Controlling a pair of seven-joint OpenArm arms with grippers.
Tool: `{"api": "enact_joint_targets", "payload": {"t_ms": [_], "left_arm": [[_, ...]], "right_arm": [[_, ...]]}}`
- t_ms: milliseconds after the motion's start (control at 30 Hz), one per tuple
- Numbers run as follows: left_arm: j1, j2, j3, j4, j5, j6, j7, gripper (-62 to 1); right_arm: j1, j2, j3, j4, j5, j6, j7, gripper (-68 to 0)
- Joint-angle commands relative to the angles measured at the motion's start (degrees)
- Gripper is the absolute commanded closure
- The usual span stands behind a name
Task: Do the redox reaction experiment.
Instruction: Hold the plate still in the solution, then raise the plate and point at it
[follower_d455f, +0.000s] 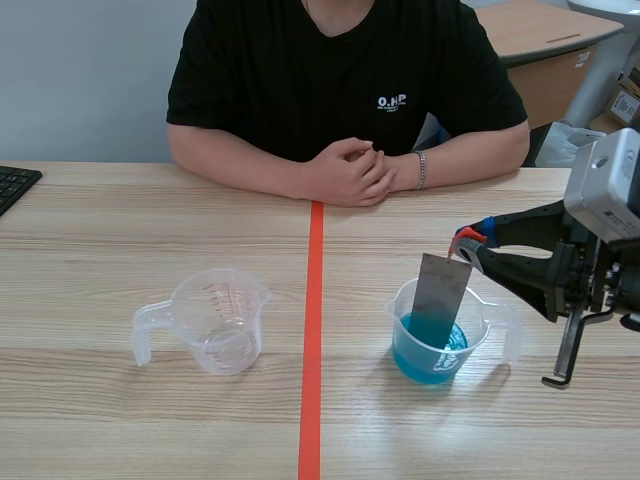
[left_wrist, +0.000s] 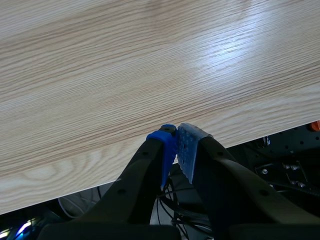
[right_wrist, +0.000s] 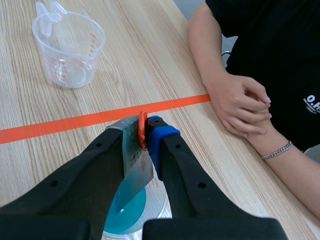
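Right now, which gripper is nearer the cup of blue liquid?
Right. The right gripper is above the cup of blue liquid, holding the metal plate in it; the left gripper is at a table edge, cup out of view.

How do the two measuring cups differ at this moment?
The empty cup, left of the tape line, holds nothing; the filled cup, right of it, holds blue liquid. Nothing stands in the empty cup; a metal sheet, gripped by the right gripper, dips into the filled cup. Both are clear, upright, handled measuring cups.
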Motion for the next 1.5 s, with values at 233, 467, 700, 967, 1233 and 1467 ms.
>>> {"api": "enact_joint_targets", "payload": {"t_ms": [233,467,700,967,1233,1467], "left_arm": [[0.0,0.1,0.2,0.4,-0.3,-0.1,-0.7,-4.0],[0.0,0.1,0.2,0.4,-0.3,-0.1,-0.7,-4.0],[0.0,0.1,0.2,0.4,-0.3,-0.1,-0.7,-4.0],[0.0,0.1,0.2,0.4,-0.3,-0.1,-0.7,-4.0],[0.0,0.1,0.2,0.4,-0.3,-0.1,-0.7,-4.0],[0.0,0.1,0.2,0.4,-0.3,-0.1,-0.7,-4.0]], "right_arm": [[-0.3,2.8,0.4,1.9,0.0,0.5,2.2,-1.5],[-2.6,5.4,3.1,6.8,3.6,0.5,1.9,-1.5],[-7.5,5.7,8.3,12.6,4.8,0.5,1.9,-1.5],[-12.6,5.7,14.2,18.8,6.1,0.5,1.9,-1.5],[-16.9,5.7,19.5,23.8,8.4,0.5,1.9,-1.5],[-20.6,5.7,23.3,27.8,10.3,0.5,1.9,-1.5]]}}
